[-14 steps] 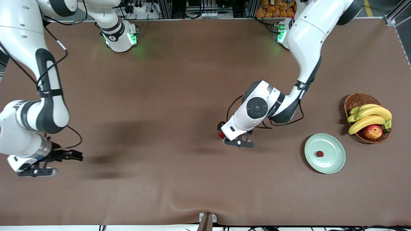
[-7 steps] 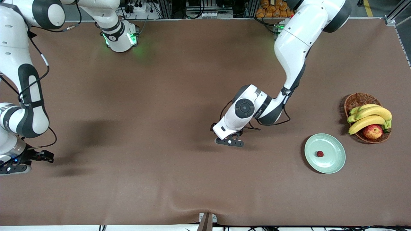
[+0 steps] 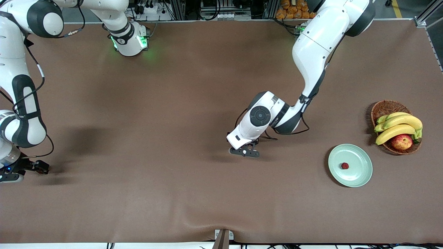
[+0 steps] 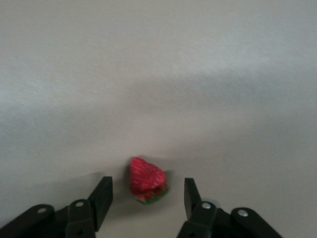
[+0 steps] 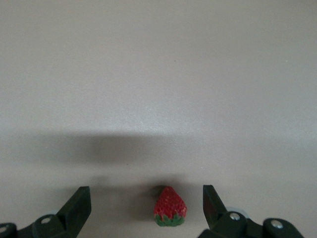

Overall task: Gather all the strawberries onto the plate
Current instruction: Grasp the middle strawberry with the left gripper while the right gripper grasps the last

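**Two grippers, each straddling a strawberry, one berry already on the plate**

I am a pair of white arms at a brown table. My left gripper (image 3: 244, 151) is down at the tabletop near the middle of the table. In my left wrist view its two black fingers (image 4: 101, 196) stand either side of a small red strawberry (image 4: 147, 180) lying on the table, with a gap showing between each finger and the berry, so the jaws are parted and not gripping it. From the front view this berry is hidden under my wrist.

My right gripper (image 3: 14, 171) is low over the table at the right arm's end. In my right wrist view its fingers (image 5: 79, 206) are spread wide, with a second strawberry (image 5: 170, 207) lying on the table between them, green top toward the camera, touching neither finger.

The pale green plate (image 3: 361, 174) sits toward the left arm's end of the table. A third strawberry (image 3: 344, 166) lies on it. Just beside the plate, farther from the front camera, a wicker basket (image 3: 383, 108) holds bananas (image 3: 398, 126) and an apple (image 3: 401, 141).
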`<state>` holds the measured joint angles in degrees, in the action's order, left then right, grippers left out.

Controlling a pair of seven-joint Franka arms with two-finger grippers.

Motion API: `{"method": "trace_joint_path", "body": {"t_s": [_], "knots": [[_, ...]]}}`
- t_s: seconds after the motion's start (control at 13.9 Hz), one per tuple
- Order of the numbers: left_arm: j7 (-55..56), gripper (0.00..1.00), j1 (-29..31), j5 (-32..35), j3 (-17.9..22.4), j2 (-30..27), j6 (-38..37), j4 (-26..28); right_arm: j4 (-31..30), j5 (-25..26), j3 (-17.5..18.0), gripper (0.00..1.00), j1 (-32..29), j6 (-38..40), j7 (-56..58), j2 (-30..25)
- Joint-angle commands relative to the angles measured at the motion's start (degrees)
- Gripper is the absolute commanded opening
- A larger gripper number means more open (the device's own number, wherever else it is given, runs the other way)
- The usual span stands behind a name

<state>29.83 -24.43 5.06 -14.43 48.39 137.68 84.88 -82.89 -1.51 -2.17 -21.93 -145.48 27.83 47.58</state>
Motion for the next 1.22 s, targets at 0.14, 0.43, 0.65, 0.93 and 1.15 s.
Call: {"method": "trace_joint_path", "body": {"t_s": [0.14, 0.43, 0.65, 0.93, 1.15], "knots": [[1.4, 0.62, -0.6, 1.9, 1.2, 1.4, 0.9, -1.5, 0.8, -5.2, 7.0, 1.0, -8.3, 0.0, 6.1, 2.5], [1.7, 0.62, -1.2, 1.8, 1.2, 1.6, 1.1, -1.6, 0.8, -9.0, 7.1, 1.0, -9.0, 0.0, 8.6, 3.1], [1.7, 0.62, -1.2, 1.7, 1.2, 2.0, 1.2, -1.6, 0.8, -9.3, 7.1, 1.0, -9.2, -0.1, 8.9, 3.6], [1.5, 0.29, -1.0, 1.8, 1.2, 1.9, 1.4, -1.5, 1.1, -9.1, 7.0, 1.0, -9.2, -0.1, 10.0, 3.9], [1.5, 0.0, -0.8, 1.8, 1.2, 1.4, 1.4, -1.6, 1.2, -9.1, 7.0, 1.0, -9.3, -0.1, 12.8, 4.2]]}}
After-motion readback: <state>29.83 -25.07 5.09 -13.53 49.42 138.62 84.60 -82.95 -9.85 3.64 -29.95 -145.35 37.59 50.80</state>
